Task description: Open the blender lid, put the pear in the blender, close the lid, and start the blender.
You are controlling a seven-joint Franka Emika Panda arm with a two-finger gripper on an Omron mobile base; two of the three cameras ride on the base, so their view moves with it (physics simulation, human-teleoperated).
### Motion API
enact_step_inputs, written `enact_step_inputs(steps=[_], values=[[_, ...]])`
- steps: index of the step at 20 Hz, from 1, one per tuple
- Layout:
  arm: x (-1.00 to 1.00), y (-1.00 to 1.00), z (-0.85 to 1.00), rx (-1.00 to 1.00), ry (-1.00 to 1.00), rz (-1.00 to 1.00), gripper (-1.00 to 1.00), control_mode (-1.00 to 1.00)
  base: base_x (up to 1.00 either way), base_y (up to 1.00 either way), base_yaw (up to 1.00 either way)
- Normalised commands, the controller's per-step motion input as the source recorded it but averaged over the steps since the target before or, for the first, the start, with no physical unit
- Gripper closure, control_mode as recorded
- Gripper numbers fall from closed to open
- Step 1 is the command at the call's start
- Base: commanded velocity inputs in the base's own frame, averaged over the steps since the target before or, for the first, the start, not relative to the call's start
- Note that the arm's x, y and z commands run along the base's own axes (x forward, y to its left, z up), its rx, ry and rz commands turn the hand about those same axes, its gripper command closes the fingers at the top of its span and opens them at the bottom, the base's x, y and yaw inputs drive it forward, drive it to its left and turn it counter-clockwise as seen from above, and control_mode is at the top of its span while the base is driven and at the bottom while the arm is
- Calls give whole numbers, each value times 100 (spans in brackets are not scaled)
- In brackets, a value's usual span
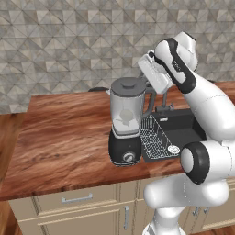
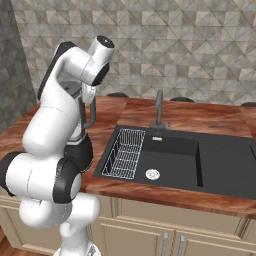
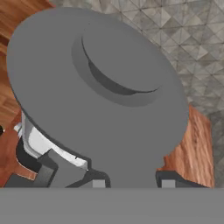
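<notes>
Counter (image 1: 64, 137): long wood-grain top, runs across both base views, tiled wall behind it. Cabinets (image 1: 78, 206) below with bar handles.

Sink (image 2: 200, 160): black basin set in the counter, at 3 o'clock from the blender in the left base view. Wire dish rack (image 2: 125, 152) sits in its left end, faucet (image 2: 159, 107) stands at the back edge, drain (image 2: 152, 174) on the basin floor.

Blender (image 1: 125, 124): upright on the counter, just beside the sink's left edge. Black rounded base, silver knob (image 1: 128, 158) facing front, clear jar on top with the handle toward the sink. In the right base view my own arm covers most of it (only base and handle peek out).

Blender lid (image 3: 100, 87): sits on the jar top, dark grey disc with raised centre knob. In the hand view it's very close, jar rim and black base visible under it at 7 o'clock.

Pear (image 1: 124, 114): pale roundish shape inside the jar, low to mid height, seen through the glass.

My gripper (image 3: 129, 181): at the lid's edge, 3 o'clock side of the jar top in the left base view. Finger tips (image 3: 168, 179) stand either side of the lid's near rim. Whether the jaws pinch the rim or just straddle it, I cannot tell.
</notes>
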Motion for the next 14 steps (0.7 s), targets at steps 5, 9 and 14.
enact_step_inputs(steps=[5,9,14], values=[[-10,22,-20,0,8,18,100,-100,0,0,0],[0,33,-38,0,15,18,100,-100,0,0,0],[-44,7,-11,0,2,9,100,-100,0,0,0]])
